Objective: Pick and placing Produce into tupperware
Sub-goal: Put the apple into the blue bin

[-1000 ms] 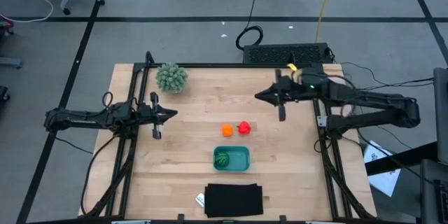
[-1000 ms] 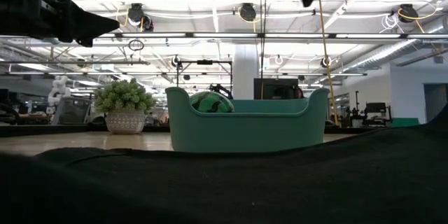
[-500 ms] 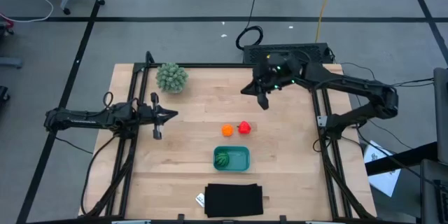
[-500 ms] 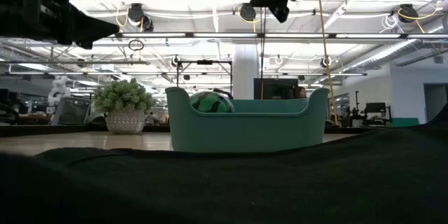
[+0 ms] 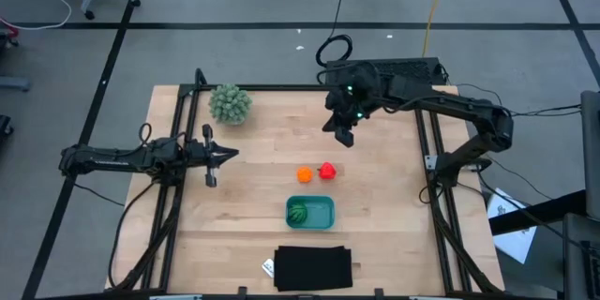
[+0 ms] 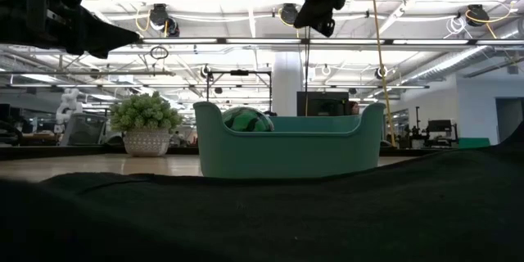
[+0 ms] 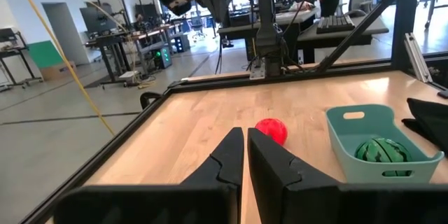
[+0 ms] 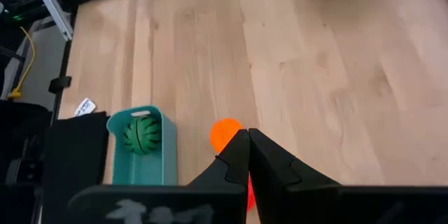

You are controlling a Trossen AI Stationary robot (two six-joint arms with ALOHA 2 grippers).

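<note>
Left claw [image 5: 223, 154] parked over the table's [image 5: 253, 234] left side, fingers pressed together, empty. Melon [image 5: 298, 213] already in tub [image 5: 323, 213]; orange [image 5: 305, 174] and red piece [image 5: 327, 171] just behind it, on the wood. Right claw [image 5: 343, 134], pressed together, swung in from the right edge, now above and behind them: next pick likely.

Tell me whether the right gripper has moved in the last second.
Yes. The right gripper has swung from near the table's right rail toward the table's middle and far edge, now beyond the red piece.
</note>
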